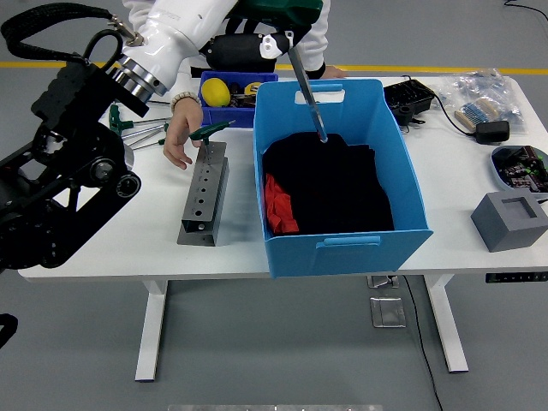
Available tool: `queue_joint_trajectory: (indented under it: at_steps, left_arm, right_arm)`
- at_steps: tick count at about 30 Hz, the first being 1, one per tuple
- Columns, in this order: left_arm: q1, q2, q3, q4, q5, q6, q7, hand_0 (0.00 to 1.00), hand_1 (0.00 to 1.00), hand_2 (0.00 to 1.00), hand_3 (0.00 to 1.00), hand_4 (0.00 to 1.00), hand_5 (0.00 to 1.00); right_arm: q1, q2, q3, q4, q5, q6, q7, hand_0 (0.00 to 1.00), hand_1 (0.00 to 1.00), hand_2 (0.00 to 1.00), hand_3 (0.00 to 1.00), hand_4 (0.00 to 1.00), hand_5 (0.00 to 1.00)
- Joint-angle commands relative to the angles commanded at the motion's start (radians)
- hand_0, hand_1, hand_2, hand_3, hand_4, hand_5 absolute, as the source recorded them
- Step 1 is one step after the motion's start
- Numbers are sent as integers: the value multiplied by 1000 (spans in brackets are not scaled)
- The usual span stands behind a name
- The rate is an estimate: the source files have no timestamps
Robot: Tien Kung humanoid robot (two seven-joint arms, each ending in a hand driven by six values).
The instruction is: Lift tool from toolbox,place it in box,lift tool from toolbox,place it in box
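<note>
My left hand (250, 44) is high at the top of the head view, shut on a green T-handle wrench (307, 92). The wrench's steel shaft slants down, and its tip hangs over the blue box (344, 250), above the black cloth (338, 193). The grey metal tool rack (204, 195) stands left of the box with empty holes showing. Another green-handled tool (210, 131) lies at the rack's far end. A person's hand (181, 142) rests on the table just left of that end. My right hand is out of view.
Several green T-handle tools (128, 128) lie at the far left. A small blue bin (205, 103) holds a yellow object. A red item (279, 207) lies in the box. A black device (409, 98), bags (484, 96), a bowl (519, 164) and a grey foam block (512, 221) are on the right.
</note>
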Motion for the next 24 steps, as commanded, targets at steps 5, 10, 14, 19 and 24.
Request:
queue_joint_trajectory:
  at_steps: [5, 10, 14, 19, 24]
  left_arm:
    - [-14, -76, 71, 109, 7, 30, -23, 142, 2, 31, 86, 676, 559]
    - [-19, -127, 115, 214, -13, 56, -46, 142, 2, 32, 86, 677, 556]
    - [-31, -164, 148, 296, -39, 80, -68, 144, 2, 34, 89, 676, 555]
    - [-69, -213, 214, 415, -93, 112, -109, 144, 2, 34, 89, 676, 555]
    - [-126, -258, 317, 514, -185, 164, -168, 154, 18, 54, 114, 676, 548]
  right_arm:
    - [6, -4, 7, 3, -17, 4, -4, 681, 614, 675, 536, 787, 601]
    - [11, -9, 7, 5, -22, 6, -6, 679, 613, 675, 536, 787, 601]
    - [14, -11, 5, 6, -20, 5, -6, 678, 611, 674, 536, 787, 601]
    - [19, -15, 8, 7, -27, 7, -8, 678, 611, 674, 536, 787, 601]
    - [21, -18, 8, 9, -31, 9, -11, 674, 612, 674, 536, 787, 601]
